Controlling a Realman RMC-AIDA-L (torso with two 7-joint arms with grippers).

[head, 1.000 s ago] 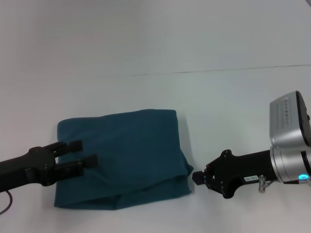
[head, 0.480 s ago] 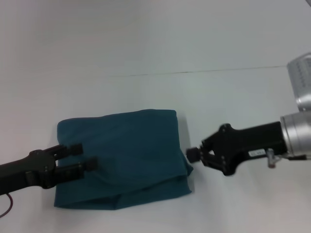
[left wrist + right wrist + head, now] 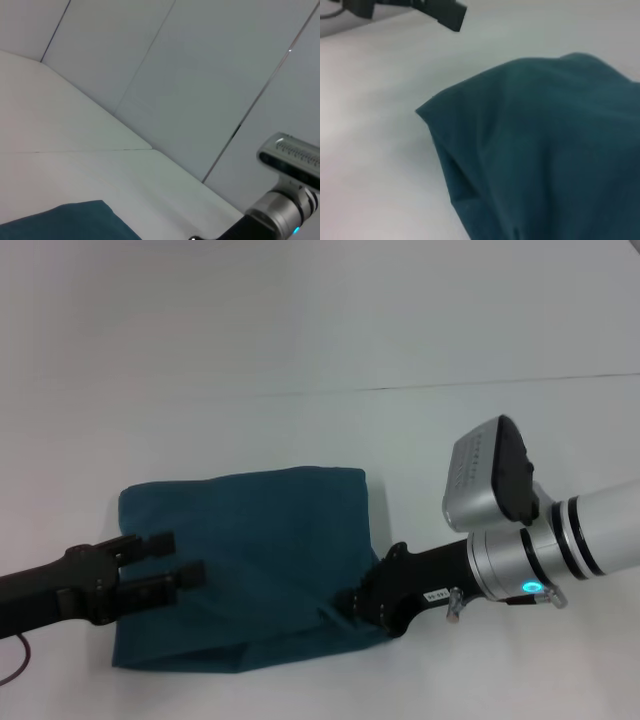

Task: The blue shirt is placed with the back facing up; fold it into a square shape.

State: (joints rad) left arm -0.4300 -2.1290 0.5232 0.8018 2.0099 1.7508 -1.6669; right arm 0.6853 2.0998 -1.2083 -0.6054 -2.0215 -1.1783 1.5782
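The blue shirt (image 3: pixel 260 560) lies folded into a rough rectangle on the white table, plain side up, with a looser flap along its near edge. My left gripper (image 3: pixel 172 558) hovers open over the shirt's left part, nothing between its fingers. My right gripper (image 3: pixel 358 602) rests against the shirt's near right corner, its tip dark against the cloth. The right wrist view is about half filled by the shirt (image 3: pixel 545 150), with the left gripper's fingers (image 3: pixel 442 14) far off. A corner of the shirt (image 3: pixel 65 222) and the right arm (image 3: pixel 280 210) show in the left wrist view.
The white table (image 3: pixel 300 330) stretches far beyond the shirt, crossed by a thin seam line (image 3: pixel 450 387). Bare tabletop lies to the right of the shirt and behind it. A pale panelled wall (image 3: pixel 200 75) stands beyond the table.
My right arm has swung left and towards the near edge, from beside the shirt onto its near right corner. The left gripper has barely moved and stays open.
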